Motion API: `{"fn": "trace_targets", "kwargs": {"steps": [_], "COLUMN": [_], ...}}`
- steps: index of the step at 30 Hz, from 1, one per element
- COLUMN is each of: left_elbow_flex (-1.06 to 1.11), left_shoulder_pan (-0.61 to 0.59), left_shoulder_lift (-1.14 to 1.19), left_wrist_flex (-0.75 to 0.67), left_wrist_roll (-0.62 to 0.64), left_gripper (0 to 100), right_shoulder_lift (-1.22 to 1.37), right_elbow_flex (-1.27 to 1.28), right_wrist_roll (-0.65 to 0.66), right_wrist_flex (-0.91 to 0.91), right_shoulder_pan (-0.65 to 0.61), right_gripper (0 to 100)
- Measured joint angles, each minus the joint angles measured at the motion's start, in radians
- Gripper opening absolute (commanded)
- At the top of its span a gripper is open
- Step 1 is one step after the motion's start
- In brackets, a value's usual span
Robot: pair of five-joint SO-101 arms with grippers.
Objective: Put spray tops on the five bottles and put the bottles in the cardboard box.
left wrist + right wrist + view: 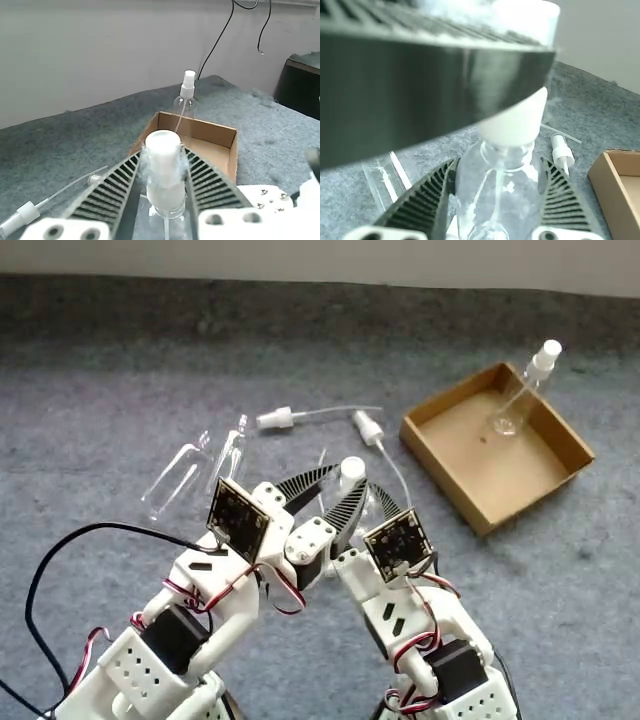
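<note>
Centre of grey tabletop [100,390]: my left jaws pinch the white spray top [162,155] seated on a clear bottle [497,200], whose body my right jaws grip. Far right, open brown cardboard box [500,465] holding one capped bottle [525,390]

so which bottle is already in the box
The spray-topped bottle standing in the cardboard box; the held bottle and two topless bottles are outside it.
</note>
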Motion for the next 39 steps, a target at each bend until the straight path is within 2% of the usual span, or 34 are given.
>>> {"fn": "trace_targets", "kwargs": {"steps": [16,22,25,27,33,39], "left_elbow_flex": [0.015,0.015,0.015,0.015,0.015,0.015], "left_shoulder_pan": [0.061,0.068,0.068,0.069,0.069,0.066], "left_shoulder_lift": [0.000,-0.014,-0.014,-0.014,-0.003,-0.006], "left_wrist_flex": [0.002,0.109,0.138,0.144,0.155,0.153], "left_wrist_roll": [-0.003,-0.003,-0.049,-0.081,-0.101,-0.098], "left_gripper": [5,5,5,8,28,28], "right_shoulder_lift": [0.000,0.000,0.000,0.000,0.000,0.000], "right_elbow_flex": [0.000,0.000,0.000,0.000,0.000,0.000], "right_wrist_roll": [-0.002,-0.002,-0.002,-0.002,-0.002,0.000], "right_wrist_flex": [0.000,0.000,0.000,0.000,0.000,0.000], "right_shoulder_pan": [0.031,0.034,0.032,0.034,0.034,0.035], "right_gripper": [16.6,16.6,16.6,16.6,16.6,16.6]}}
